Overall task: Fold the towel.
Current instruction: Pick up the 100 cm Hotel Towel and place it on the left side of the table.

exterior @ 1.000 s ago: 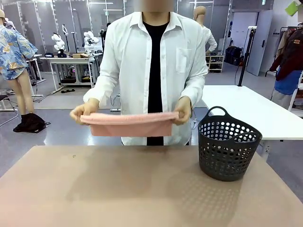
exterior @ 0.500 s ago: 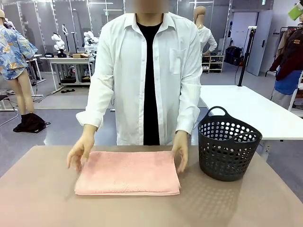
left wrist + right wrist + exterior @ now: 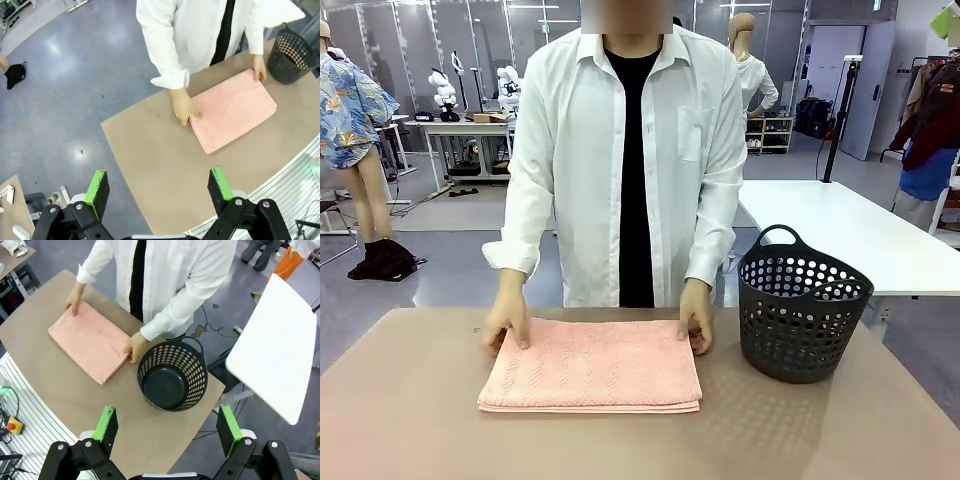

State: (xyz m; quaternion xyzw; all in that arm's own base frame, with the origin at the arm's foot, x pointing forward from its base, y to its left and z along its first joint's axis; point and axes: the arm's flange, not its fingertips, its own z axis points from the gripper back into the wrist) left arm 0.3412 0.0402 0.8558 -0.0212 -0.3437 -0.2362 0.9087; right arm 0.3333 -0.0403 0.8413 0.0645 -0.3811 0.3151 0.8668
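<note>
Trouble, as I judge it from my console, would begin at the near edge of the towel (image 3: 590,365), which lies folded into a flat rectangle on the middle of the table (image 3: 400,430); its layers sit loose there, and a pinch that catches the top layer alone would peel the stack open rather than fold it; farther across, the person's hand (image 3: 507,325) presses one far corner and the other hand (image 3: 696,328) presses the corner near the dark basket (image 3: 802,310), so any reach of mine while they rest there risks striking fingers, and a wide swing on that side could knock the basket over; both arms hang high and well clear of the cloth; the left gripper (image 3: 159,182) looks down with jaws spread wide and nothing between them; the right gripper (image 3: 167,422) likewise stands open and empty, above the basket side of the table.
</note>
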